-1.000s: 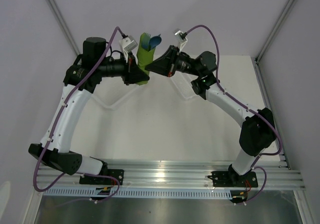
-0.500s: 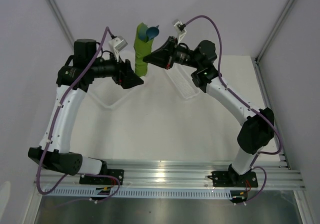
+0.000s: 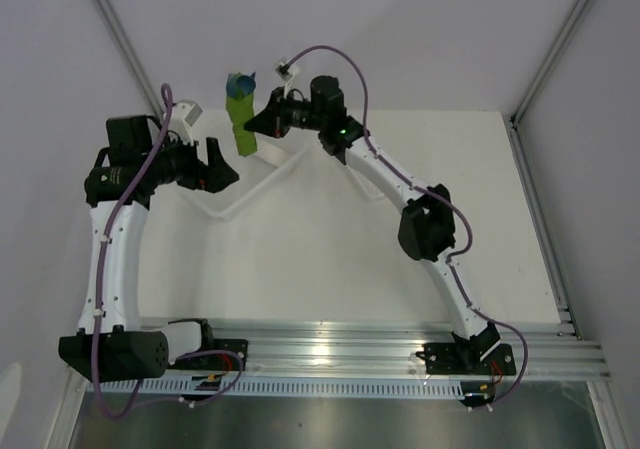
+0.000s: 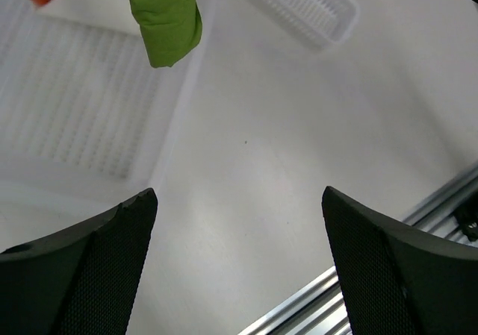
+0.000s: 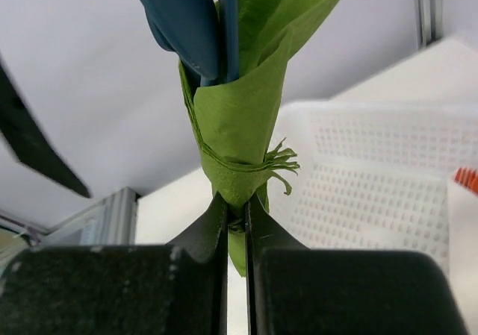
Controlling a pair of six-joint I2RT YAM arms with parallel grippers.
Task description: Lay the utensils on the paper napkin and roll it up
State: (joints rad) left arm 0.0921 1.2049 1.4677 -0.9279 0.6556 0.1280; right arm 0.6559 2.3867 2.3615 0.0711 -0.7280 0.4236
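Inside the paper napkin point(image 5: 239, 133), the utensils point(image 5: 179, 14) show only tips.

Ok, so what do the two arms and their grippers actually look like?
The left arm and right arm have curved white links, black joint housings and black bases. A purple cable runs along each. The left gripper and right gripper are black with two wedge-shaped fingers; the left one's show a fine mesh texture. A green light glows on the right arm.

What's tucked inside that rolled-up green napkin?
Dark blue utensils poke from the paper napkin: one broad rounded end, one thin shaft. The rest is wrapped, so their number is hidden.
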